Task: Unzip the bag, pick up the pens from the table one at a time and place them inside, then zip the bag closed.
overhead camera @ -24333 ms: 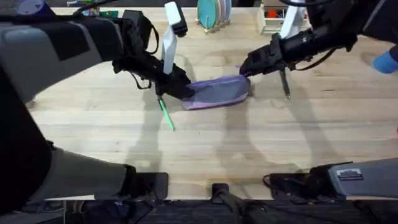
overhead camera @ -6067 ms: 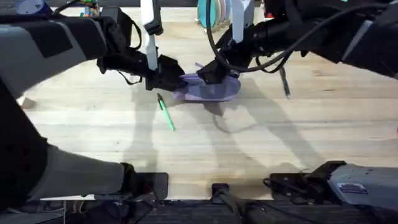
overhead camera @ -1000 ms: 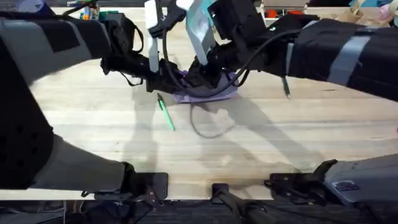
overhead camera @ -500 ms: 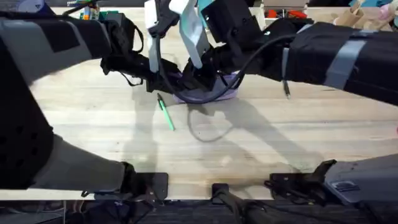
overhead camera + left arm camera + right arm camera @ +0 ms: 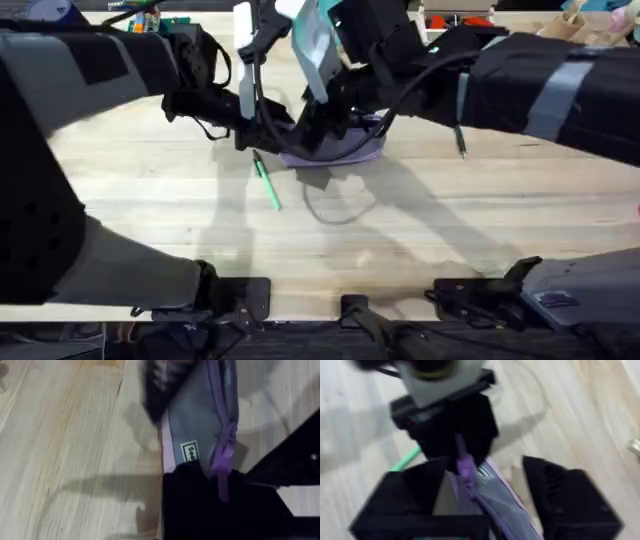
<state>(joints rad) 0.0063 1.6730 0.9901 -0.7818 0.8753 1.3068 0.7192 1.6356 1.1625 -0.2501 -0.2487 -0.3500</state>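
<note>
- Bench (image 5: 420, 230): pale planked wood; it carries the bag, both pens and both arms' work area.
- Bag (image 5: 352, 150): lilac-purple pouch lying on the far middle of the bench, largely covered by the two arms that meet over it.
- Left hand (image 5: 268, 137): positioned at the bag's left end. In the left wrist view its black fingers (image 5: 190, 490) are pressed together on that end of the bag (image 5: 200, 425), with a small white label just beyond the grip.
- Zipper line: in the left wrist view it runs along the bag's length, and a purple tab (image 5: 221, 480) hangs over the fingers.
- Right hand (image 5: 318, 125): reaches across from the right and sits over the bag's middle-left part, close to the left hand. In the right wrist view its fingers (image 5: 570, 495) stand spread, one on each side of the bag (image 5: 495, 505). Whether either finger touches the fabric cannot be told.
- Left hand (image 5: 452, 435) as seen from the right wrist view: it faces the camera directly, with the purple tab (image 5: 464, 465) in front of it.
- Green pen (image 5: 266, 182): lies on the bench just in front of the left hand, angled, near the bag's left end but apart from it.
- Darker pen (image 5: 459, 140): lies on the bench to the right of the bag, partly under the right arm.
</note>
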